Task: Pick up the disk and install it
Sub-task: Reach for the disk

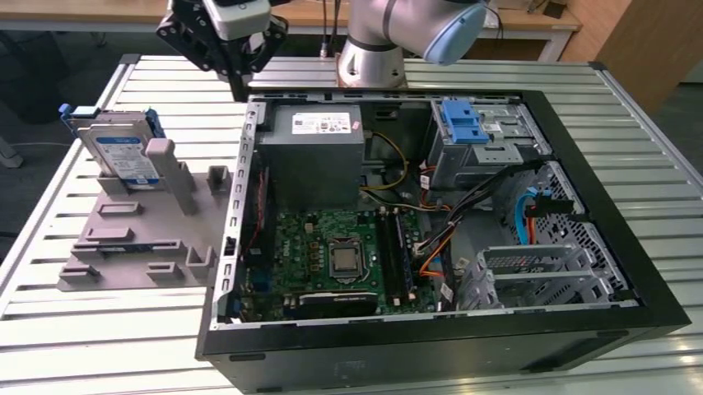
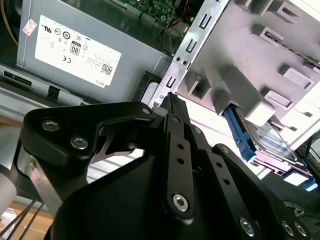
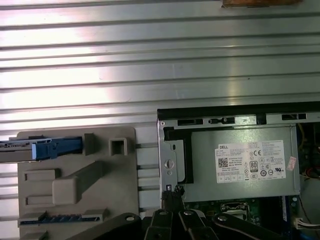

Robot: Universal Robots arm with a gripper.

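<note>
Nearest in the exterior view lay one black sheet-metal computer case [image 1: 439, 354], open on its side. It exposed one green motherboard [image 1: 329, 247] studded with components. To the exterior view's left of the case sat one matte grey fixture plate [image 1: 132, 255] [image 3: 75, 185] with blocky raised posts and slots. The disk [image 1: 118, 152] [image 2: 274, 140] [image 3: 50, 148] stood on edge at the plate's far end, propped against a grey post. It was a single flat silver-grey rectangle with a white-and-blue label, framed in blue plastic.

Farther back inside the case were one smooth grey power supply box [image 1: 318, 152] [image 3: 240, 160] with a white sticker and one ribbed blue latch piece [image 1: 467, 123]. All rested on a table [image 1: 637, 107] of ribbed, shiny metal slats.

Farthest, the one black gripper [image 1: 239, 82] [image 2: 171, 97] [image 3: 172, 192] pointed down over the case's far corner, apart from the disk. Its fingers were pressed together with nothing between them. It hung from one pale, rounded arm [image 1: 368, 62].
</note>
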